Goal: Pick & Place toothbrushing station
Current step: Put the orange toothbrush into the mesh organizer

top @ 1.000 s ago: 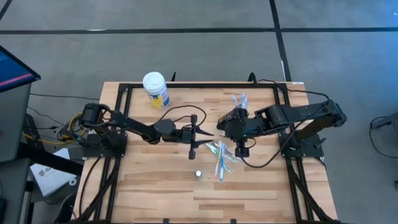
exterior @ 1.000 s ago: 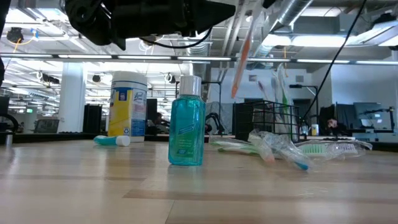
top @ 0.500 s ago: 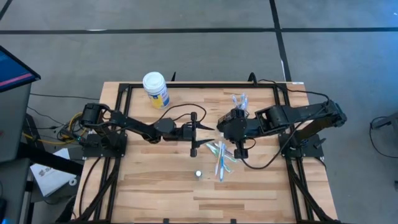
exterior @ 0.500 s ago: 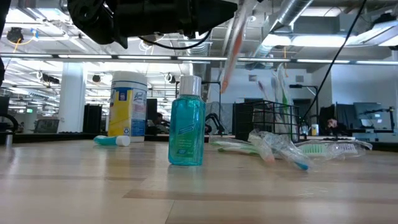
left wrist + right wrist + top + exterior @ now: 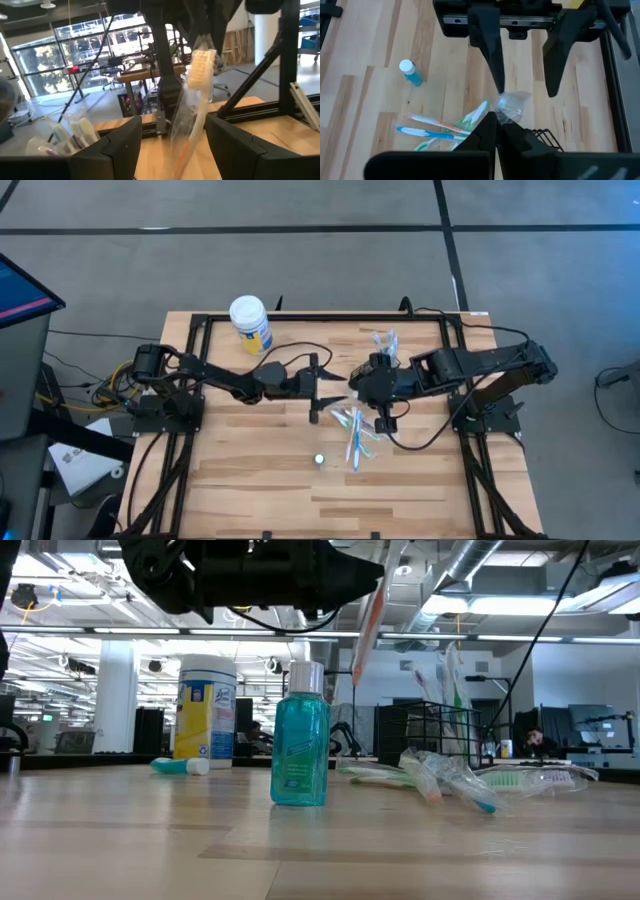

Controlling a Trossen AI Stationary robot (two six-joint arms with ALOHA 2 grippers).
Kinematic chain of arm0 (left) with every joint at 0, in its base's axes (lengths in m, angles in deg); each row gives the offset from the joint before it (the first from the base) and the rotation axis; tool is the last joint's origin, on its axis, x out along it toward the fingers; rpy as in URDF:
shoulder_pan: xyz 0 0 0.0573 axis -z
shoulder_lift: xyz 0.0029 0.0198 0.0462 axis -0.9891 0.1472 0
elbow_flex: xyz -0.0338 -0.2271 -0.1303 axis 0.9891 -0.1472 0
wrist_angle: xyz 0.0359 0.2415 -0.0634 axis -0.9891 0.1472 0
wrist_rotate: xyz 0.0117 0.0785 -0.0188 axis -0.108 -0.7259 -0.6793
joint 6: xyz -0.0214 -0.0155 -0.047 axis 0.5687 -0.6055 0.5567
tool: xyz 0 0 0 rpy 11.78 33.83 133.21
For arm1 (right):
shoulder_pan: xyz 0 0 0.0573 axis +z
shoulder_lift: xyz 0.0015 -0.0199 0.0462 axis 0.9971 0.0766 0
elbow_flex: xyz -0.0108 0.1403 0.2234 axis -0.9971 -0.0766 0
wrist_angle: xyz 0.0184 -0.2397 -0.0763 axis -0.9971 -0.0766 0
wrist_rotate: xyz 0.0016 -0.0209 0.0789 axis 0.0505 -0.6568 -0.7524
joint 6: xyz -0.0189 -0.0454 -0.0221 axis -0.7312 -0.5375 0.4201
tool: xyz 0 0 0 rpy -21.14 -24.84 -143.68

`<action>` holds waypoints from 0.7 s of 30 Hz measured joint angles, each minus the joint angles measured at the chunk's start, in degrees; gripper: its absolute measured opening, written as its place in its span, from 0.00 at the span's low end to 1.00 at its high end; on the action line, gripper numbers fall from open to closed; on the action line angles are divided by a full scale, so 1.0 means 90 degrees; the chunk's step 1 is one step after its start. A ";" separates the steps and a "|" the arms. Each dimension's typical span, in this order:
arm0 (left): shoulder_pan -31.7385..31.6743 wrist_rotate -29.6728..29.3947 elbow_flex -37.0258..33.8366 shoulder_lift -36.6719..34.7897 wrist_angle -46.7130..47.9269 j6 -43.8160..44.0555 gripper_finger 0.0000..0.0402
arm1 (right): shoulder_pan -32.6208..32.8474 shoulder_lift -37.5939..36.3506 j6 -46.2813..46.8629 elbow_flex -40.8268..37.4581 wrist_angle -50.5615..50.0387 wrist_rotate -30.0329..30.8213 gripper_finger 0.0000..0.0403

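A toothbrush in a clear wrapper (image 5: 367,628) hangs over the table's middle. My right gripper (image 5: 496,121) is shut on its top end. My left gripper (image 5: 172,125) is open; its two fingers stand on either side of the hanging wrapper (image 5: 192,107) without touching it. The black mesh holder (image 5: 425,730) stands on the table behind, with several brushes (image 5: 385,340) upright in it. Several more wrapped toothbrushes (image 5: 355,435) lie flat on the wood near the right gripper. A small teal tube (image 5: 180,766) lies on its side. My right gripper pinches the wrapped toothbrush at its bristle end (image 5: 202,50) between its two shut fingers. The fingers come from above, slanting toward the table's left. The brush hangs below them, handle down and slightly tilted, clear of the table.
A teal bottle with a white cap (image 5: 300,735) stands upright near the table's front middle. A white-lidded yellow-and-blue jar (image 5: 250,323) stands at the far left. Black frame rails (image 5: 320,317) run along the table's edges.
My left gripper has opened wider and moved toward the wrapped toothbrush. The brush still hangs from my right gripper alone, and its lower end has swung a little to one side.
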 joint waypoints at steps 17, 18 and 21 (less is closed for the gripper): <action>0.0027 0.0231 0.0399 0.0092 0.0256 0.0029 0.51 | -0.0039 0.0000 -0.0100 0.0000 0.0083 0.0001 0.00; 0.0027 0.0231 0.0399 0.0092 0.0284 0.0029 0.50 | -0.0040 0.0000 -0.0103 0.0000 0.0083 -0.0001 0.00; 0.0027 0.0231 0.0398 0.0095 0.0461 0.0029 0.48 | -0.0041 0.0000 -0.0153 0.0000 0.0095 0.0001 0.00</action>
